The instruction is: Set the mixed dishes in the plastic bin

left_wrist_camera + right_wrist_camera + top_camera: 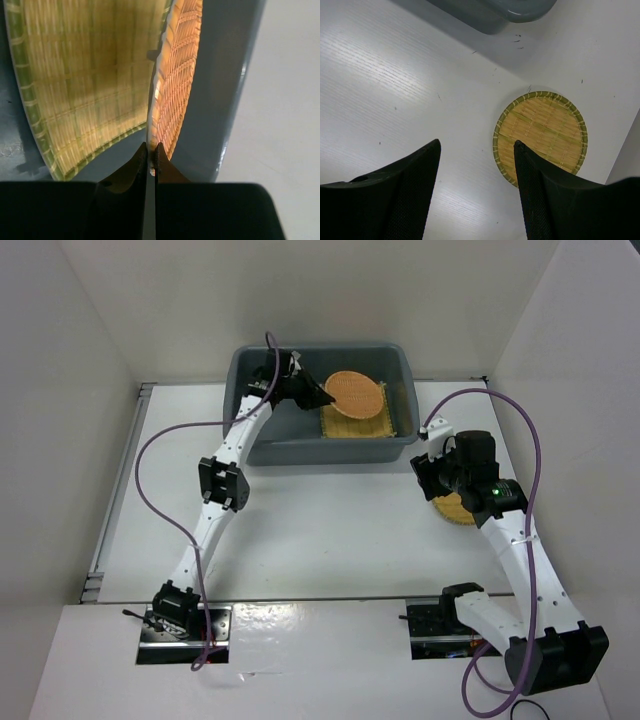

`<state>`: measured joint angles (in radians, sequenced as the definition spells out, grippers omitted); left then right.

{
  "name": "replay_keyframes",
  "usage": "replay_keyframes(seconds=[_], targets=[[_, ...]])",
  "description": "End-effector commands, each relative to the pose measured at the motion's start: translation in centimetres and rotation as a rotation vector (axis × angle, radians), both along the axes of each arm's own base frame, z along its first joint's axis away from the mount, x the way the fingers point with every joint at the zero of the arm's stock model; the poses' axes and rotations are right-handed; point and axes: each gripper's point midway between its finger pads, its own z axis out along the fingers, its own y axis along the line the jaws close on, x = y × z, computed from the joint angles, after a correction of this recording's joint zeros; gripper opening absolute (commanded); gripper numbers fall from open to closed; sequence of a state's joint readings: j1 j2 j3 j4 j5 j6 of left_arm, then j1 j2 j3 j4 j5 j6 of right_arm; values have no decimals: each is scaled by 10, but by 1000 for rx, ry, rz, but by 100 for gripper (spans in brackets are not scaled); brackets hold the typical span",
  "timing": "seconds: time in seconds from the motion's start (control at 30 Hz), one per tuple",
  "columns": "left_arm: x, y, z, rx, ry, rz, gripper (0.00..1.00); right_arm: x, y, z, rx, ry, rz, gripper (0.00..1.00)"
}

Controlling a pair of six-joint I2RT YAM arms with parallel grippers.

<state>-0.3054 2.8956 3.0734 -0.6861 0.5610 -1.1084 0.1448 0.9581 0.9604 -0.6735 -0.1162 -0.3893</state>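
Surface: white tabletop (pixel 330 530), matte, with faint grain lines and a few dark specks in the right wrist view. Room: white walls (pixel 60 390) box it in on 3 sides. A metal rail (pixel 112 510) runs along the left table edge. 2 purple cables (pixel 150 455) loop off the arms.

The large dark grey plastic bin (pixel 243 365) sits upper centre of the top view, with rounded corners and a rolled rim. The left gripper (pixel 303 378) is inside it, at the upper left of the bin. In the left wrist view its jaws are clamped together on the rim of the orange-brown round woven disc (pixel 176 85), which is seen nearly edge-on with the bin wall just right of it. From the top the disc is tilted, over the bin's right half, overlapping the mat below. Fine ribbed weave.

The square yellow slatted mat (pixel 365 426) lies flat on the bin floor, right half, with dark green edging.

The right gripper (pixel 476 145) is at right centre of the top view, jaws spread wide and holding nothing, above bare table. The paler yellow round woven disc (pixel 540 135) lies flat on the table just right of the fingers, outside the bin and near its right corner. It has a green-banded rim and straight slat weave. In the top view it is mostly hidden under the right wrist.
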Motion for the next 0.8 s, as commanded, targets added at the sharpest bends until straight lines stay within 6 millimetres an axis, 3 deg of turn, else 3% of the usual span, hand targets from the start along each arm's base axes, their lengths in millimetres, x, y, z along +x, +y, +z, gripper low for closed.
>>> replay_keyframes(seconds=[0.0, 0.2, 0.33, 0.4, 0.47, 0.53, 0.57, 0.6, 0.67, 0.7, 0.77], targets=[[-8, -12, 6, -55, 2, -46, 0, 4, -2, 7, 9, -22, -18, 66], [-11, -19, -28, -53, 74, -55, 0, 4, -2, 7, 9, -22, -18, 66], [-7, -17, -31, -34, 62, -33, 0, 4, -2, 7, 9, -22, -18, 66], [-7, -15, -28, -24, 52, -30, 8, 4, -2, 7, 9, -22, -18, 66], [-5, -16, -17, -34, 21, -31, 40, 5, -2, 4, 7, -13, -18, 66], [0, -10, 4, -40, -21, -12, 56, 5, -2, 4, 7, -13, -18, 66], [1, -10, 12, -42, -46, -16, 70, 5, -2, 4, 7, -13, -18, 66], [3, -4, 19, -45, -57, -7, 71, 5, -2, 4, 7, -13, -18, 66], [4, 4, 52, -55, -108, 10, 73, 5, -2, 4, 7, -13, -18, 66], [2, 7, 87, -57, -185, 17, 73, 5, -2, 4, 7, -13, -18, 66], [-1, 14, 126, -47, -268, 50, 73, 5, -2, 4, 7, -13, -18, 66]])
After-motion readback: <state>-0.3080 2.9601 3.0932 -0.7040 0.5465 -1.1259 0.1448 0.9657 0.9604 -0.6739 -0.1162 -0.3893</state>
